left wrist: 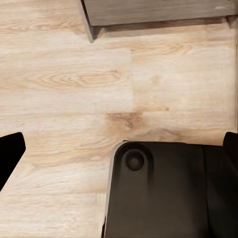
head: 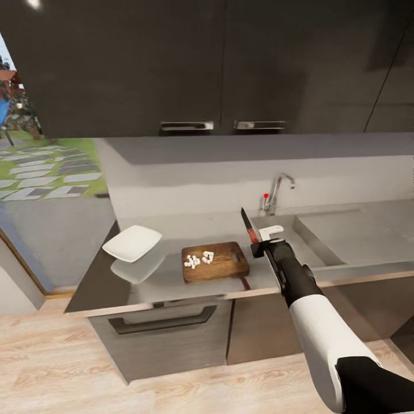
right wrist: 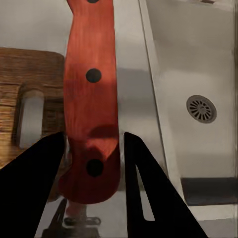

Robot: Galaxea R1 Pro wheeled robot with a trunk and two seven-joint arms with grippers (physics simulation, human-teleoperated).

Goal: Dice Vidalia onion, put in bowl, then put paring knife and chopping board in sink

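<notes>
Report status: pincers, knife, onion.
Right pincer shut on paring knife, blade up, between chopping board and sink. Diced onion on board, bowl empty. Left pincer over floor, state unclear.

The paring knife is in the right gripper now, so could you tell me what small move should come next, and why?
Probably carry the paring knife sideways over the sink and release it: the right gripper holds it between board and basin. The onion pieces on the chopping board still await the bowl.

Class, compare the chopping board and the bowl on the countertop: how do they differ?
The chopping board is brown wood and rectangular; the bowl is white and squarish. The chopping board carries white diced pieces; the bowl looks empty. Both sit on the grey countertop, left of the sink.
</notes>
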